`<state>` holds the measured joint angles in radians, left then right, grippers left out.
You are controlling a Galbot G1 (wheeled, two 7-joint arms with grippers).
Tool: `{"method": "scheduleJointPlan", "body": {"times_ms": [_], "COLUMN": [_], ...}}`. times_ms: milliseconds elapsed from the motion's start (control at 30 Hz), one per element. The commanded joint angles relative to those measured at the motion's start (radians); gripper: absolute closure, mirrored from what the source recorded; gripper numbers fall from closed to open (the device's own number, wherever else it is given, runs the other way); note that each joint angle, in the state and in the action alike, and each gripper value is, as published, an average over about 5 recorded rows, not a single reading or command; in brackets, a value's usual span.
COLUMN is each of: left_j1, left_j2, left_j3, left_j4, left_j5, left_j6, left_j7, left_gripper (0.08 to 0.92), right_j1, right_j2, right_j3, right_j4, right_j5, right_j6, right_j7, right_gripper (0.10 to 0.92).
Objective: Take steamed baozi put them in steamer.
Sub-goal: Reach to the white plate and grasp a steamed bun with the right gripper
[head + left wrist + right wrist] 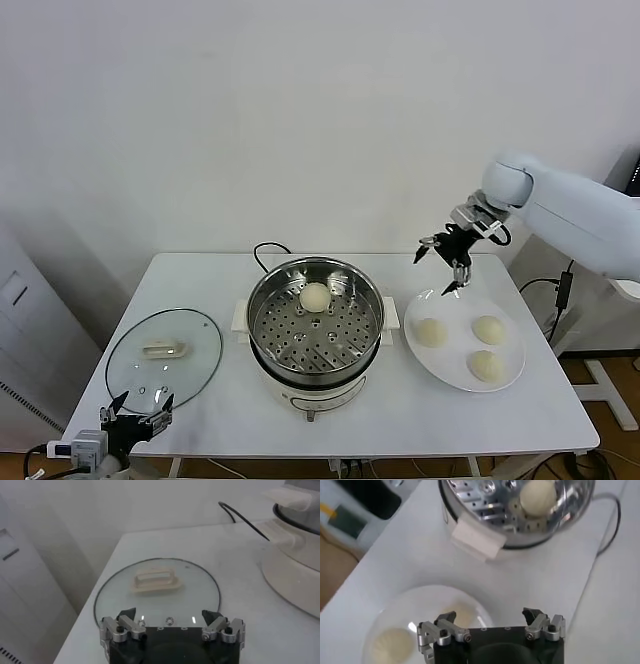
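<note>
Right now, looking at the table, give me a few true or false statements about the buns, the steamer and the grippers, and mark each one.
1. One baozi lies in the steamer. True.
2. The plate holds four buns. False: it holds three.
3. The right gripper grips a bun. False: it is open and empty, above the plate's far edge.
4. The glass lid covers the steamer. False: it lies flat on the table to the steamer's left.
5. The left gripper is open at the table's near-left edge, beside the lid. True.

steamer [295, 555]: cut off by left wrist edge | plate [427, 600]: partly hidden behind right gripper [491, 625], one bun [387, 645] blurry
</note>
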<state>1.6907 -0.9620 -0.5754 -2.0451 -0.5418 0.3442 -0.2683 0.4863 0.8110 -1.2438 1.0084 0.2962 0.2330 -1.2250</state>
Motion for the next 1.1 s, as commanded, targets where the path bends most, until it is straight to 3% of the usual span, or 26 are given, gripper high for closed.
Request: {"method": "scheduleJointPlan", "body": {"times_ms": [33,1100], "left_j1": [0.0,0.002], "left_j2": [-0.001,-0.006], "left_j3": [-0.001,0.0], "left_j4": [0.0,0.007], "left_j5": [0.001,0.003], "left_j6": [0.002,0.002], "left_j7": [-0.001,-0.003], "left_gripper": [0.177,0.177], "right_j1": [-0.138,-0.395], "right_j2": [-0.028,0.08], "right_j3": [0.049,0.279], "right_j4": [-0.032,-0.2], "right_j5": [-0.031,-0.224], "right_j6": [-0.119,-0.107], "right_j7": [0.034,0.151], "right_gripper": [0.203,0.232]}}
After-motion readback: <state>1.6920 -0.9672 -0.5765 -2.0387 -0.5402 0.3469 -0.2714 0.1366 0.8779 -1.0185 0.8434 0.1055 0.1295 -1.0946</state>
